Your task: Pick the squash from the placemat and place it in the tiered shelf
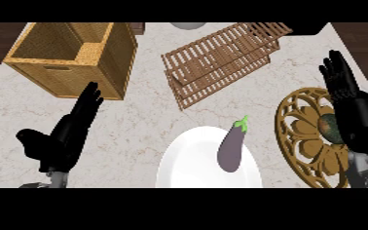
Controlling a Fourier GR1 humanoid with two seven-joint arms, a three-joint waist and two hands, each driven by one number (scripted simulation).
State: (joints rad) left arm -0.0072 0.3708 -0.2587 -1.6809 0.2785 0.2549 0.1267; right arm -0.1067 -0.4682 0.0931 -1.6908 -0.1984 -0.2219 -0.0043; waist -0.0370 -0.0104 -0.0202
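My right robot hand (343, 102): released, fingers straight, partly over squash (327, 125) on placemat (300, 108). I should curl round it squarely before lifting toward tiered shelf (215, 63), ten o'clock.

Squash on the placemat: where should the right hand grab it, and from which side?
Probably round its middle, from above. The squash lies near the centre of the placemat; the part that shows looks rounded, with no stem to pinch. The open right hand hangs over its right side and hides it, so the hand could close across the body from there.
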